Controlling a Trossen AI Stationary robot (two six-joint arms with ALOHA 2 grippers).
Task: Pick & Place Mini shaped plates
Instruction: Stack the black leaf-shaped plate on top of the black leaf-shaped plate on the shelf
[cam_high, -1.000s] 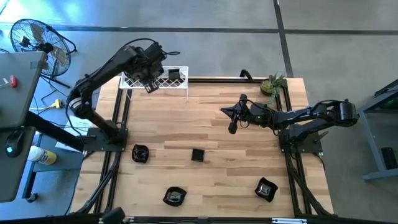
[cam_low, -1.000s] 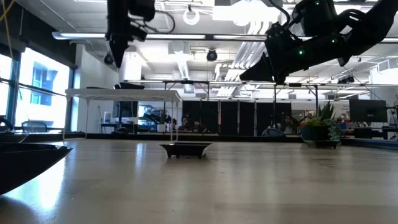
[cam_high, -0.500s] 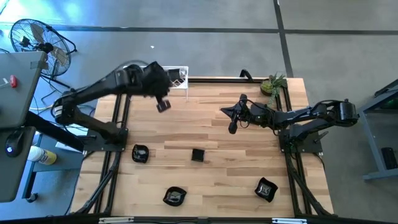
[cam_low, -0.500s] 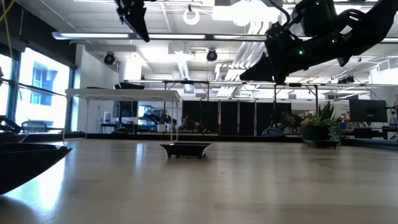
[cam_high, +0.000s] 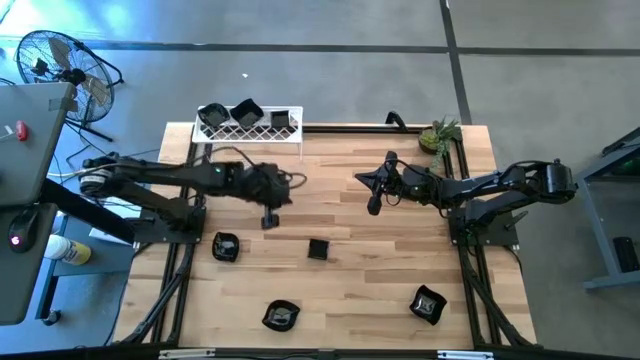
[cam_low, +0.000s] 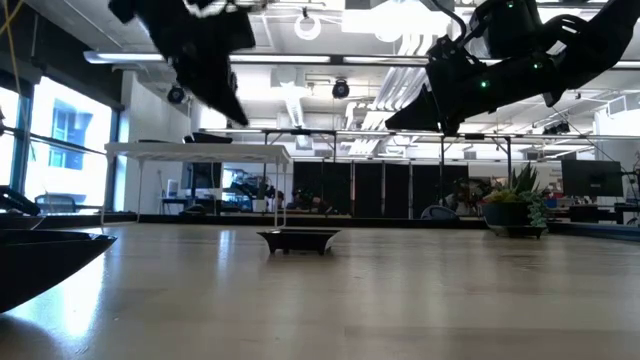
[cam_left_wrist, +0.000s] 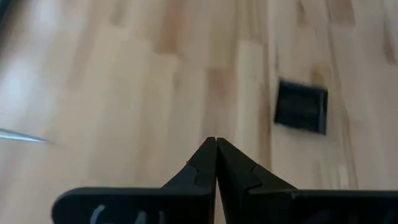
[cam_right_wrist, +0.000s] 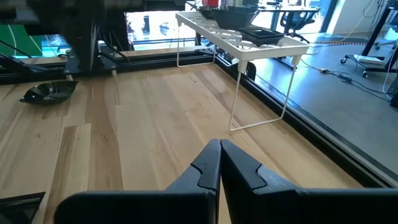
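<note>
Three mini shaped plates (cam_high: 245, 112) sit on the white wire rack (cam_high: 250, 128) at the table's far edge, and four more lie on the wooden table (cam_high: 340, 270), among them a square plate (cam_high: 318, 249) near the middle. The left gripper (cam_high: 269, 217), clenched and empty, hangs above the table just beyond that square plate. The right gripper (cam_high: 372, 206), also closed on nothing, waits over the table's right half near the potted plant (cam_high: 438, 134).

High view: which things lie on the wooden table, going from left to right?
Glossy black dish by the left edge → wavy-rimmed black dish near the front → small square black dish at mid-table → black dish at front right.
</note>
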